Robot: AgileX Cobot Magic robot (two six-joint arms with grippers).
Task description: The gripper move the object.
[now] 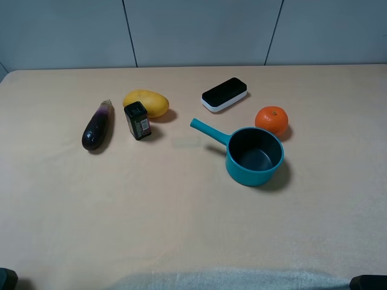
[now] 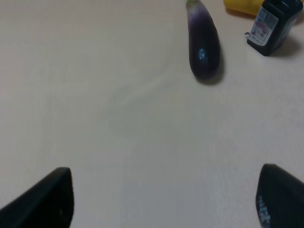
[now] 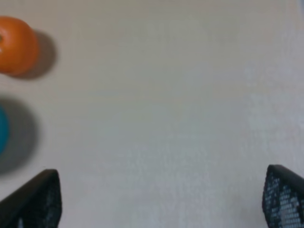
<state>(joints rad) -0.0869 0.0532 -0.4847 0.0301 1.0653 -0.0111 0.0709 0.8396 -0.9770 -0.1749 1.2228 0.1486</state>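
**Orange waits beside the pot, both hands apart and empty**

Overhead view first: the orange sits on the table just beside the far right rim of the teal pot, close enough that its shadow meets the pot. A black-and-white eraser lies near it, farther back and to the left. Well apart on the left are a yellow mango, a small dark box and an eggplant. Only dark corners of the arms show at the near edge, well away from the fruit.

Left wrist view: the left hand stands with its fingers spread wide and nothing between them, over bare table. The eggplant, box and a sliver of mango lie ahead; the orange is not seen here.

Right wrist view: the right hand is likewise spread and empty. The orange lies ahead and off to one side, well clear of the fingers, with a slice of the pot nearer.

Judging by its look, the fruit is light, firm with slight give, smooth and prone to roll. A hold across its widest middle seems best, approached from the side away from the pot.
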